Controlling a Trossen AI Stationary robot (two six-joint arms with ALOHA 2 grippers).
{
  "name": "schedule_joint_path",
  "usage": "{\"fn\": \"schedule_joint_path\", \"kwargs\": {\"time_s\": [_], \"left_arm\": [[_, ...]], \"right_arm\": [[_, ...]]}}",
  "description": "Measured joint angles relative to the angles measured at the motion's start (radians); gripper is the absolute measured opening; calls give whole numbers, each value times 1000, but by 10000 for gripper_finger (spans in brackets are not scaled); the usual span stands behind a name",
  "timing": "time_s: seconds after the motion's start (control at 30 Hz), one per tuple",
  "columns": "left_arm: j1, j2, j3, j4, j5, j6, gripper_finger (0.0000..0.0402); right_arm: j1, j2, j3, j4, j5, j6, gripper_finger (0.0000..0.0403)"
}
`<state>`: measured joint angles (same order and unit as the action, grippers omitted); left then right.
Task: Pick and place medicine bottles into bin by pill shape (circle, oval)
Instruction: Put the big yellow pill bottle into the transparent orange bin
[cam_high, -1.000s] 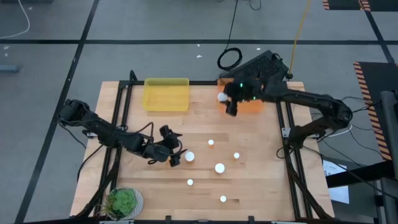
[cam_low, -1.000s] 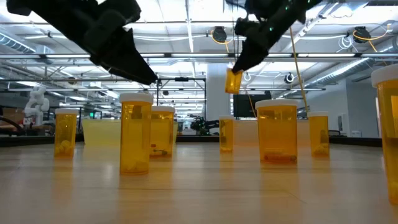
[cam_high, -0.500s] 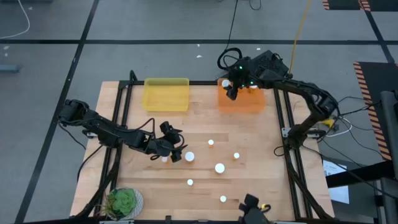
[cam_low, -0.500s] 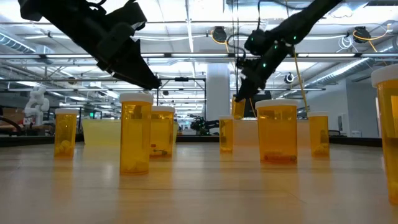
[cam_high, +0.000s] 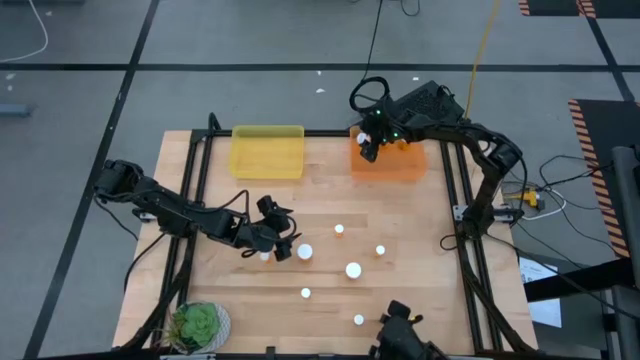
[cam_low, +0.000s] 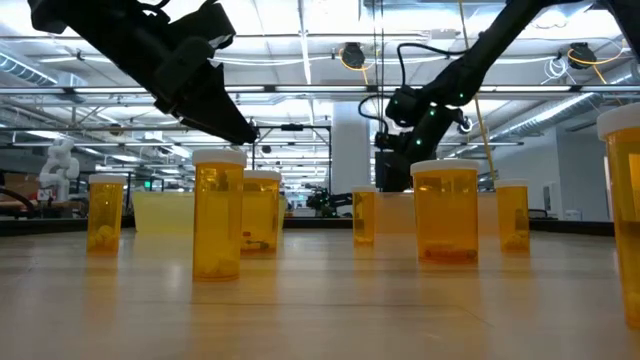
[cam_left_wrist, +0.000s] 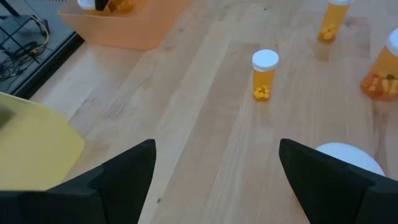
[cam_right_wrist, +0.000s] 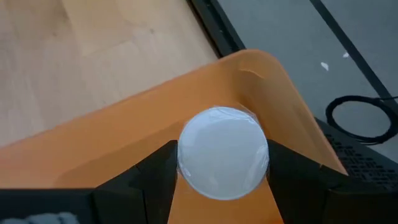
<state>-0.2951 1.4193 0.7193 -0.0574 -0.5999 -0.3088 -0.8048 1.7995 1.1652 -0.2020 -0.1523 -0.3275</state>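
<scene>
Wooden table (cam_high: 420, 250), big, black frame round it. Landmark: orange bin (cam_high: 392, 165) at far edge.

Yellow bin (cam_high: 267, 153) beside orange bin, looks bare. Green plant (cam_high: 195, 324) at near corner, far from orange bin.

Right gripper (cam_high: 368, 146) over orange bin's corner, fingers clamped on bottle (cam_right_wrist: 222, 152), white cap showing. Not dropped yet, I think.

Left gripper (cam_high: 280, 240) far from orange bin, fingers apart, over white-capped bottle (cam_left_wrist: 348, 157).

About six bottles (cam_high: 353, 270) left on table. Job far from done.

Room behind: bright ceiling lights, pipes.
</scene>
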Motion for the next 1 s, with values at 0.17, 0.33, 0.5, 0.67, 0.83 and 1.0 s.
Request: {"fn": "schedule_joint_path", "kwargs": {"time_s": [0.17,0.33,0.5,0.67,0.83,1.0], "left_arm": [[0,0,0,0,0,0,346],[0,0,0,0,0,0,347],[0,0,0,0,24,-8,346],[-2,0,0,1,26,-18,347],[-3,0,0,1,27,-26,347],[-3,0,0,2,36,-33,346]], "right_arm": [[0,3,0,6,34,0,216],[0,3,0,6,47,0,216],[-1,3,0,7,53,8,219],[-4,4,0,19,79,5,241],[-8,5,0,56,79,16,262],[-8,5,0,64,79,18,269]]}}
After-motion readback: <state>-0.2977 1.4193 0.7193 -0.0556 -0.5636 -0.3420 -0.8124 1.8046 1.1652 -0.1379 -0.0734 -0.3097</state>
